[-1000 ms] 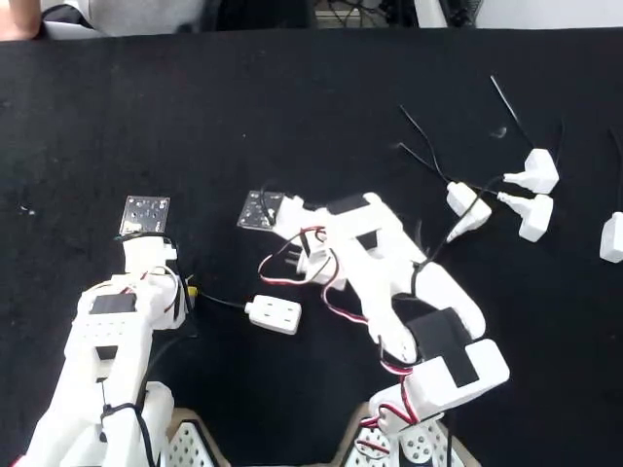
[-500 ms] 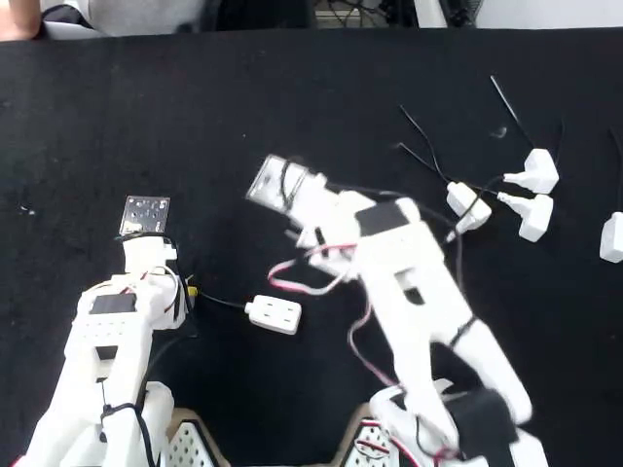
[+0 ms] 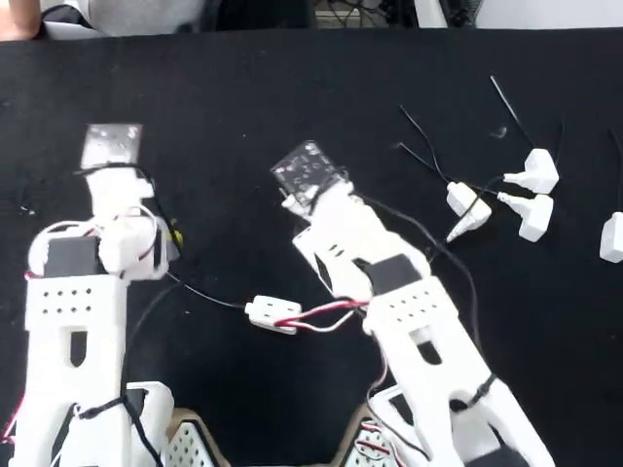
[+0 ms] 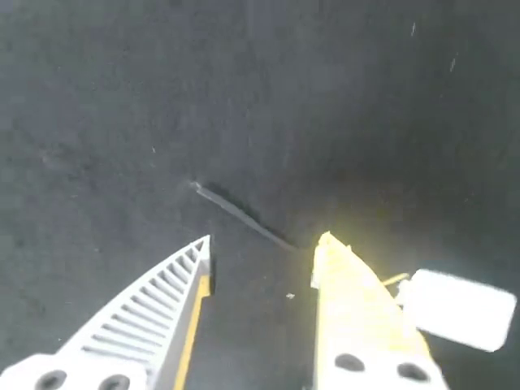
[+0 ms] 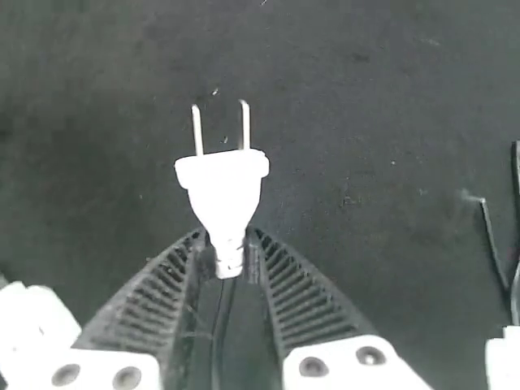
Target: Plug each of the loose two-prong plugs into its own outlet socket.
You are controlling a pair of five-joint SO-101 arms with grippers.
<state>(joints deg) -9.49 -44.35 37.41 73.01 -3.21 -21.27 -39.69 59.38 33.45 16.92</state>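
Right pincer (image 5: 223, 242) is clamped tight on the two-prong plug (image 5: 221, 185) by its neck, hovering just past the outlet socket (image 3: 274, 313), prongs looking aimed away from it rather than at its slots.

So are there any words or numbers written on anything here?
None can be read.
The white plug in the right gripper is plain, and so is the outlet block on the black table.
The speckled plate on that arm's wrist shows only dots, too small to read as print.
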